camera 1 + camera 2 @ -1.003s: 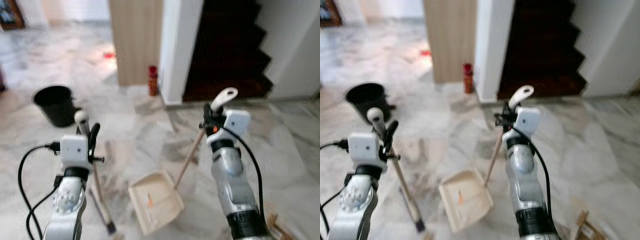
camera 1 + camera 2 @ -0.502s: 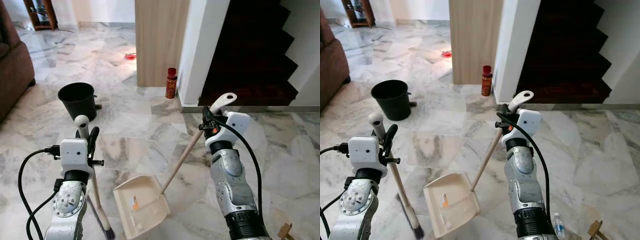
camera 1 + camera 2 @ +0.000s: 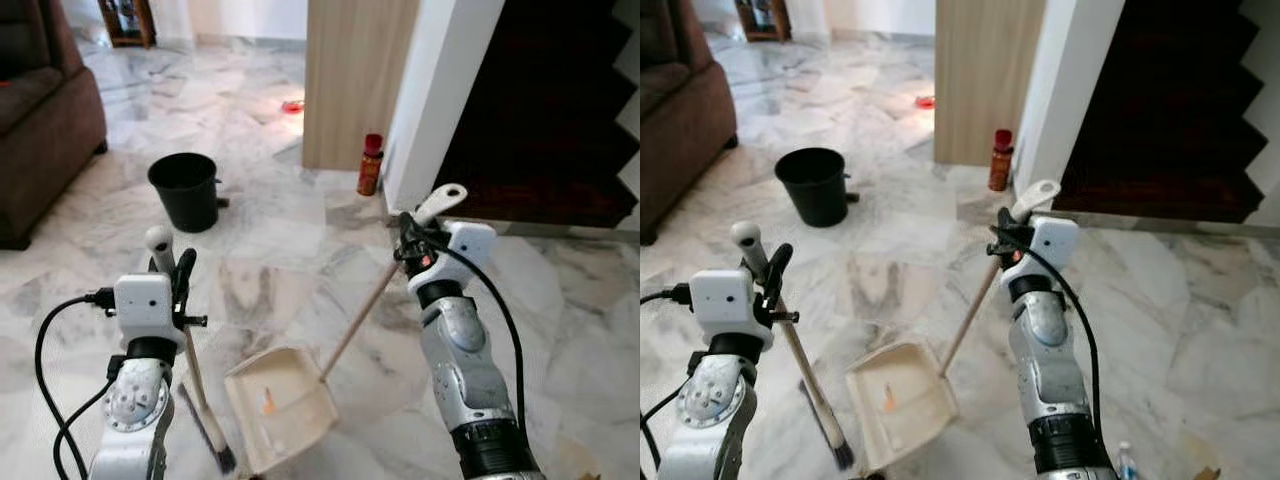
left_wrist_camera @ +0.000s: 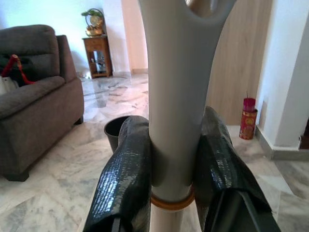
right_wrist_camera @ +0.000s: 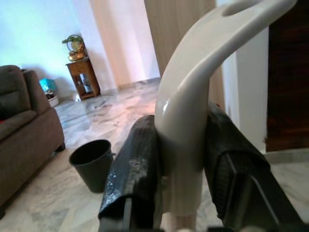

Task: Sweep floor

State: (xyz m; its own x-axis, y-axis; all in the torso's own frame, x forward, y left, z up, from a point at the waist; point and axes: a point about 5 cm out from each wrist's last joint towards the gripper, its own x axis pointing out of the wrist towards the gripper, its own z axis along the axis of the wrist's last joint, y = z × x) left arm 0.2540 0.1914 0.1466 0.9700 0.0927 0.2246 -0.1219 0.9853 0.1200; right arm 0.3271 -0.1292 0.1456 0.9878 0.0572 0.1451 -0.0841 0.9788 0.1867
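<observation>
My left gripper (image 3: 172,272) is shut on the grey top of a broom handle (image 3: 160,244); its wooden shaft runs down to dark bristles (image 3: 222,455) on the marble floor. In the left wrist view both black fingers (image 4: 126,179) clamp the broom handle (image 4: 177,96). My right gripper (image 3: 408,235) is shut on the cream handle (image 3: 440,200) of a dustpan; its long shaft slopes down to the cream dustpan tray (image 3: 280,405), which lies on the floor between my arms with a small orange scrap inside. The right wrist view has the fingers (image 5: 135,169) gripping the curved dustpan handle (image 5: 193,106).
A black bucket (image 3: 185,190) stands ahead on the left, a brown sofa (image 3: 45,110) beyond it. A red bottle (image 3: 371,165) stands by a white pillar (image 3: 440,90) and a wooden panel (image 3: 355,70). Dark stairs (image 3: 545,120) rise at the right.
The whole view has shifted to the left, bringing the sofa in and moving the stairs toward the right edge; the earliest frames are blurred. Both grippers keep their hold on the broom and dustpan.
</observation>
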